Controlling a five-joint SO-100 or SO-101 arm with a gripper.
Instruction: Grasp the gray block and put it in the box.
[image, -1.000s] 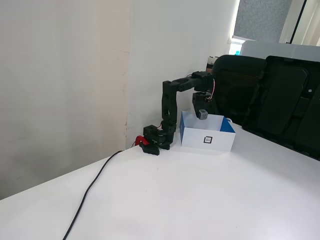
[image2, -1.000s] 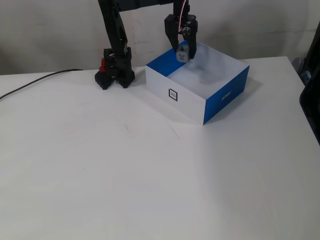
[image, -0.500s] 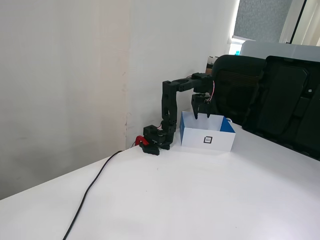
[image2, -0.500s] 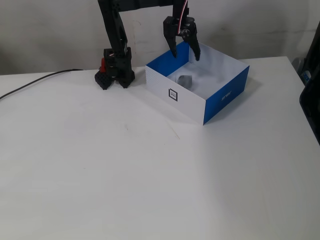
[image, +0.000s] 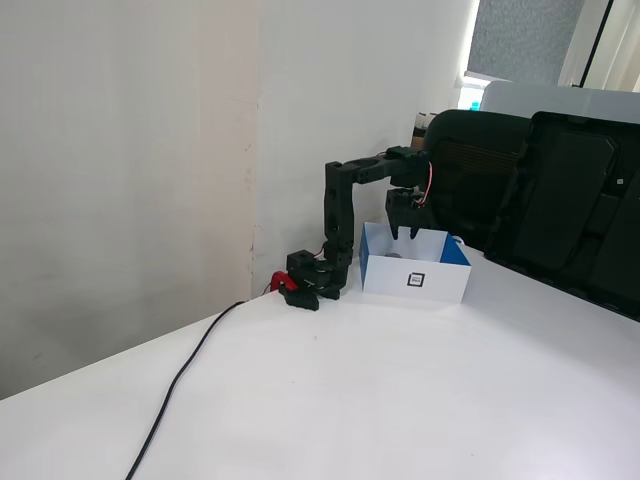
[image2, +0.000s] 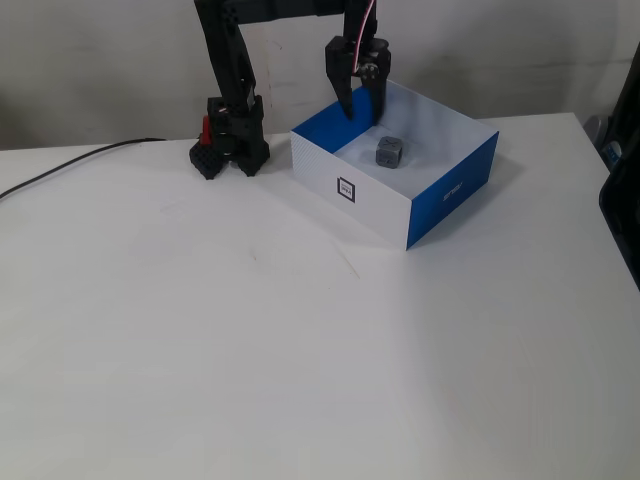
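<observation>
- both fixed views show the small gray cube (image2: 389, 152), resting inside the low white box with blue inner walls (image2: 440, 193).
- black two-finger gripper (image2: 363, 108) hangs above the box, fingers parted, holding nothing.
- the side fixed view shows the box (image: 440, 283), its wall hiding all but the cube's top.

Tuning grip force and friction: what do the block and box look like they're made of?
Block: matte gray, hard-looking, dark marks on its faces; probably plastic, maybe printed, too small to confirm. Box: thin flat walls, sharp folded corners, white and blue with a printed label; looks like coated cardboard, slightly smooth.
</observation>
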